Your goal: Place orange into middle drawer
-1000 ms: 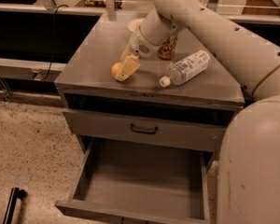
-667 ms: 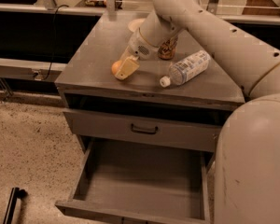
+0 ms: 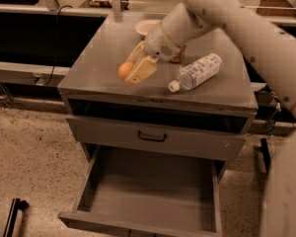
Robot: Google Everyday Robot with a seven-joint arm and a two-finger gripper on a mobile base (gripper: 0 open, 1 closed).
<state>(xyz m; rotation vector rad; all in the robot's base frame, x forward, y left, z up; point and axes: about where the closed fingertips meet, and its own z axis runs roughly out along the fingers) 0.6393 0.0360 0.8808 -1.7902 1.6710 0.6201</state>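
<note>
The orange (image 3: 124,70) is held just above the left part of the grey cabinet top (image 3: 98,58). My gripper (image 3: 134,66) reaches down from the upper right, its cream fingers (image 3: 142,70) closed on either side of the orange, a little above the top. The middle drawer (image 3: 153,189) is pulled wide open at the bottom front of the cabinet, well below the gripper. Its flat grey floor is bare.
A clear water bottle (image 3: 197,71) lies on its side just right of the gripper. A white bowl (image 3: 147,26) and a brown can (image 3: 177,58), mostly hidden by the arm, sit behind it. A closed drawer front with a black handle (image 3: 152,137) lies above the open drawer.
The gripper has stayed at the orange, shifting only slightly. The orange has been lifted slightly; the bottle and drawer have kept their places.
</note>
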